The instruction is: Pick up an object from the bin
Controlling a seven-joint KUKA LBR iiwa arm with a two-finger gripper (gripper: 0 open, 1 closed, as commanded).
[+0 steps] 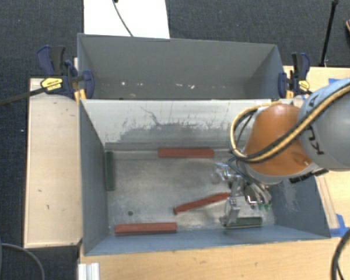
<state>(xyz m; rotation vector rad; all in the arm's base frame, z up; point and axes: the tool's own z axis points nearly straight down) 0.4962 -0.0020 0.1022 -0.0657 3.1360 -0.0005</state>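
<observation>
My gripper [235,202] hangs low in the bin's right front part, under the orange wrist cover. Its metal body stands right over a short dark green bar [245,221] that lies flat by the front wall. A red-brown stick [199,203] lies tilted on the floor just to the left. The stick's right end reaches up to the gripper's body, and whether they touch I cannot tell.
A second red-brown stick [185,153] lies along the back wall and a third [146,228] along the front wall at the left. A dark green bar [109,170] lies against the left wall. The arm comes in from the right.
</observation>
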